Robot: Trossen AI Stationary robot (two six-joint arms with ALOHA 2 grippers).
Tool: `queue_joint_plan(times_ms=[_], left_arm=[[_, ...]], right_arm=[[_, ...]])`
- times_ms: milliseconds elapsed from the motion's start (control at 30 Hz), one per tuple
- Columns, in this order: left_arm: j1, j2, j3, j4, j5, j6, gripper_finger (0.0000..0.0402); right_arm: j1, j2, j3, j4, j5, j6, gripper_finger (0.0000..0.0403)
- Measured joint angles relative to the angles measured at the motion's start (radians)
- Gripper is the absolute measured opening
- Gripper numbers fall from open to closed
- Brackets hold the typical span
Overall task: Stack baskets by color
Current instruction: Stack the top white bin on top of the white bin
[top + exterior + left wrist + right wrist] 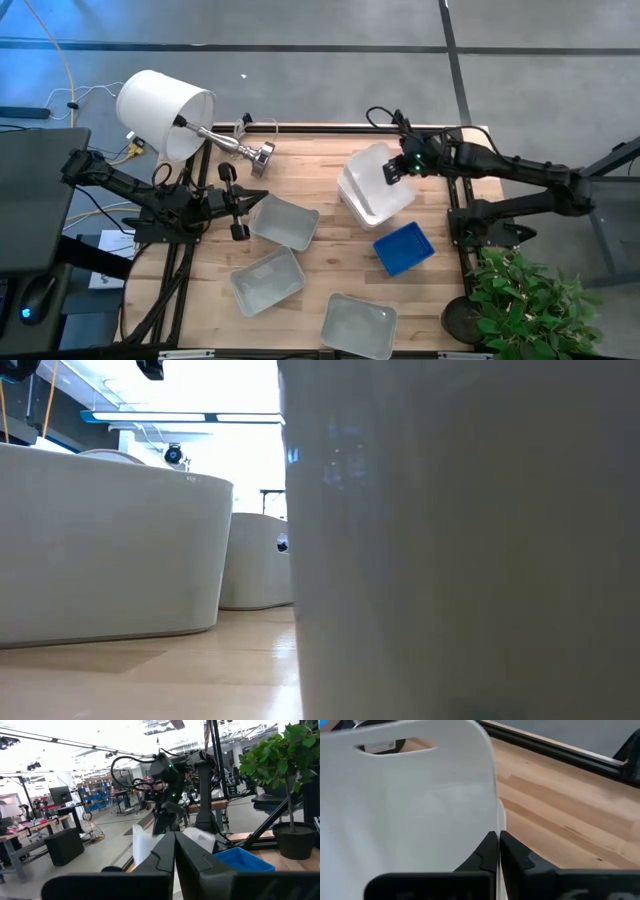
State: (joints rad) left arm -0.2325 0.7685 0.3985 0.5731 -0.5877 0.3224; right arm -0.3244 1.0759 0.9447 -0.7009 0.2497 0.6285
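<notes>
From above, 2 grey baskets (284,222) lie left of the bench's (330,170) middle, a third and a blue basket (404,248) right. The right gripper (392,172) pinches a tilted white basket (372,186); the left gripper (262,195) is closed, empty. At table height, a basket wall (460,540) blocks the view.

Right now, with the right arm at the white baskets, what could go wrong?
The right gripper has its jaws shut on the thin wall of the top white basket, which sits tilted on the white stack. That thin-wall grip may slip. The nested baskets could lift together or topple. The blue basket lies close beside the stack and could be knocked.
</notes>
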Motion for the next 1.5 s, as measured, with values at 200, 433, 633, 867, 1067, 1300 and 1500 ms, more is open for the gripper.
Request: queue_joint_plan(times_ms=[200, 433, 633, 867, 1067, 1300, 1500], left_arm=[[0.000, 0.000, 0.000, -0.001, 0.000, 0.002, 0.0000], [0.000, 0.000, 0.000, -0.001, 0.000, 0.002, 0.0000], [0.000, 0.000, 0.000, -0.001, 0.000, 0.002, 0.0000], [0.000, 0.000, 0.000, -0.001, 0.000, 0.002, 0.0000], [0.000, 0.000, 0.000, 0.000, 0.000, 0.002, 0.0000], [0.000, 0.000, 0.000, 0.000, 0.001, -0.002, 0.0000], [0.000, 0.000, 0.000, 0.000, 0.001, 0.002, 0.0000]], right_arm=[[-0.023, 0.027, 0.000, -0.007, -0.046, 0.011, 0.0000], [-0.023, 0.109, 0.000, -0.015, -0.093, 0.000, 0.0000], [-0.041, 0.119, 0.000, -0.053, -0.124, -0.014, 0.0000], [-0.080, 0.120, 0.000, -0.096, -0.143, -0.019, 0.0000], [-0.088, 0.163, 0.002, -0.103, -0.166, -0.023, 0.0000], [-0.089, 0.246, 0.002, -0.066, -0.190, -0.051, 0.0000], [-0.104, 0.247, 0.002, -0.068, -0.177, -0.040, 0.0000]])
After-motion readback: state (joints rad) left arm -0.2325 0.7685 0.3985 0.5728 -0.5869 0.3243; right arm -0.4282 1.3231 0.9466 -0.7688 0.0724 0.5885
